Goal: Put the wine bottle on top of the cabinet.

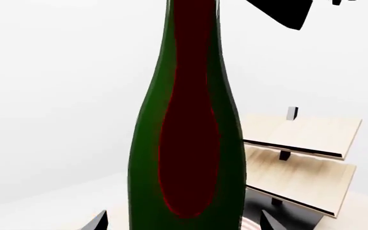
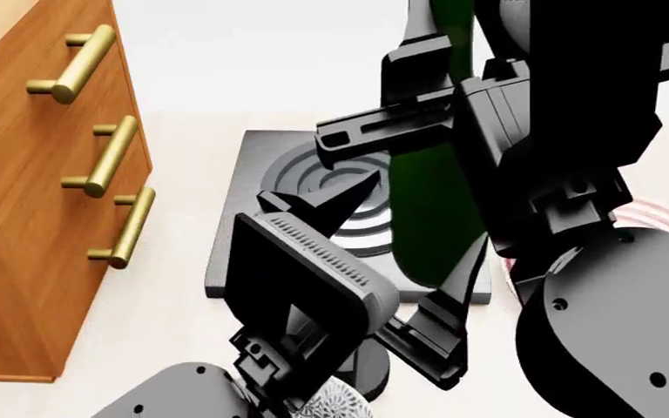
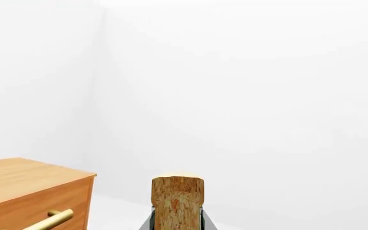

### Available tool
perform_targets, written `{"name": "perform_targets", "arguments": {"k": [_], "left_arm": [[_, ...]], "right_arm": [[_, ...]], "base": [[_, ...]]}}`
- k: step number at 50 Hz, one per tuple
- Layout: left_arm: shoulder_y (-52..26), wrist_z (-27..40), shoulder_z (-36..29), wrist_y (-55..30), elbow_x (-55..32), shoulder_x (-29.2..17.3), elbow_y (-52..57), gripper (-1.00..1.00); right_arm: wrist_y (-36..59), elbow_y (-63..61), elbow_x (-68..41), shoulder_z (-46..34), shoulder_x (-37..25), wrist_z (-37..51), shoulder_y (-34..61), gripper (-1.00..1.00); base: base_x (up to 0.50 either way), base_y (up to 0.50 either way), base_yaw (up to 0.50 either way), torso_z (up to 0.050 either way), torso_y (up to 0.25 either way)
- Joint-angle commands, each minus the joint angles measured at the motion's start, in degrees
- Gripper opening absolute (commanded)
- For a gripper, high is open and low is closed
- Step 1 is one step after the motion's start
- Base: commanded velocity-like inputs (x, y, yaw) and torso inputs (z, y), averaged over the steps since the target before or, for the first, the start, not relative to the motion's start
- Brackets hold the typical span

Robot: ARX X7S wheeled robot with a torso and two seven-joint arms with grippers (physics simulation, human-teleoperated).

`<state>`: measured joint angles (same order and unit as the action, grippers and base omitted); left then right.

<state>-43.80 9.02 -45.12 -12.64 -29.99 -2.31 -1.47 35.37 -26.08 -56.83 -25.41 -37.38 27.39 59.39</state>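
The wine bottle (image 2: 428,209) is dark green and is held upright in front of the black base, to the right of the cabinet (image 2: 21,200). It fills the left wrist view (image 1: 187,143). My right gripper (image 3: 178,218) is shut on the bottle's top, with the tan cork (image 3: 178,196) between its fingers. My left gripper (image 1: 184,223) is open around the bottle's lower body, and both fingertips (image 1: 97,220) stand apart from the glass. The orange-brown cabinet also shows in the right wrist view (image 3: 24,191), its top about level with the cork.
A pale wood rack (image 1: 299,139) with two shelves stands behind the bottle, and so does a black base (image 2: 300,174) with ring marks. A pink striped object (image 2: 660,213) lies at the right, mostly hidden by my right arm (image 2: 567,131). Brass handles (image 2: 108,157) stick out from the cabinet front.
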Motion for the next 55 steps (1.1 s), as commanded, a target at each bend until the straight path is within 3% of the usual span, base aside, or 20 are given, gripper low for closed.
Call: {"name": "perform_targets", "arguments": {"k": [1, 22, 23, 45, 46, 55], "left_arm": [[-2.6, -0.41, -0.64, 3.28, -4.04, 1.49, -3.06, 1.0], [-4.77, 1.62, -3.64, 5.79, -8.2, 0.65, -4.22, 1.0], [-4.87, 1.98, -3.86, 5.76, -8.01, 0.53, -4.14, -1.0], [-5.23, 3.98, -5.75, 6.93, -8.34, -0.69, -4.12, -1.0], [-5.31, 4.26, -5.8, 6.76, -8.46, -0.8, -3.79, -1.0], [-5.42, 4.94, -6.62, 7.11, -8.38, -1.31, -3.86, -1.0]], "right_arm": [[-0.12, -0.81, 2.36, 2.07, 0.15, -1.23, -0.31, -1.0], [-0.29, -0.72, 2.48, 1.7, 0.43, -1.19, -0.4, -1.0], [-0.4, -0.63, 2.54, 1.68, 0.48, -1.23, -0.5, -1.0], [-0.81, -0.11, 2.76, 1.62, 0.76, -0.41, -1.51, -1.0], [-0.51, -0.14, 2.36, 1.68, 0.77, -0.21, -1.45, 1.0], [-0.42, -0.19, 2.32, 1.51, 0.86, 0.16, -1.75, 1.0]], "base": [[0.0, 0.0, 0.0, 0.0, 0.0], [0.0, 0.0, 0.0, 0.0, 0.0], [0.0, 0.0, 0.0, 0.0, 0.0], [0.0, 0.0, 0.0, 0.0, 0.001], [0.0, 0.0, 0.0, 0.0, 0.0], [0.0, 0.0, 0.0, 0.0, 0.0]]}}
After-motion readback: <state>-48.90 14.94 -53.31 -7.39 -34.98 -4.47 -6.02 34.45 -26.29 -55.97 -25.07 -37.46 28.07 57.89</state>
